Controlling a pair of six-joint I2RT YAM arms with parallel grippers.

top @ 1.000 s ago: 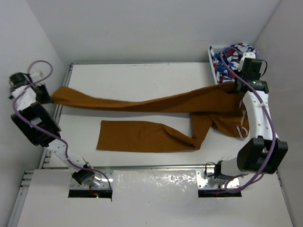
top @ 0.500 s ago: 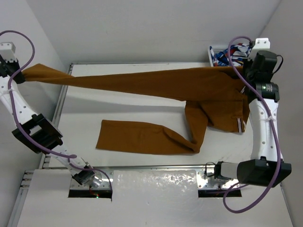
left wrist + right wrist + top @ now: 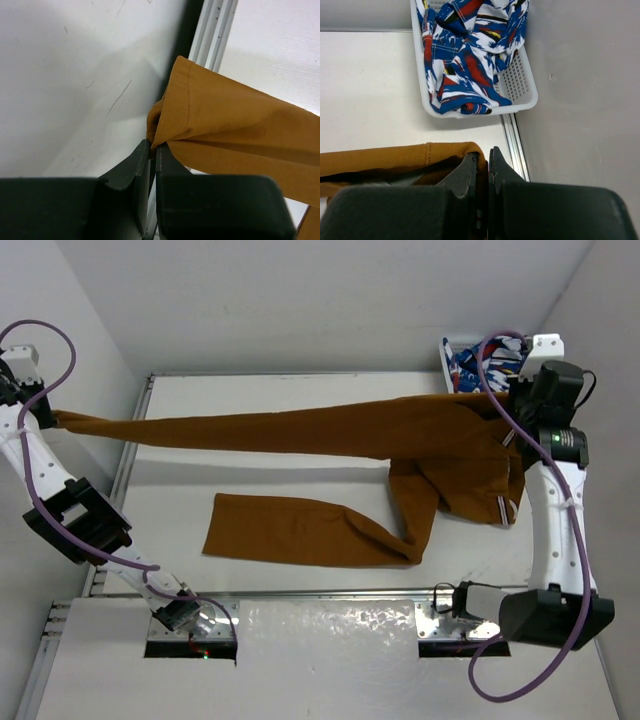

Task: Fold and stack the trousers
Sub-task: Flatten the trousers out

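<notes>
over one white table, left gripper and right gripper pinch one trousers (stretched between them).

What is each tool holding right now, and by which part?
Both hold the trousers: the left tool pinches one leg's hem corner, and the right tool pinches the waist edge.

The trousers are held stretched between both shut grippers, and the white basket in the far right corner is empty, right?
Wrong about the white basket: the right wrist view shows a blue, red and white patterned cloth bundled in it. The part about the trousers stands.
</notes>
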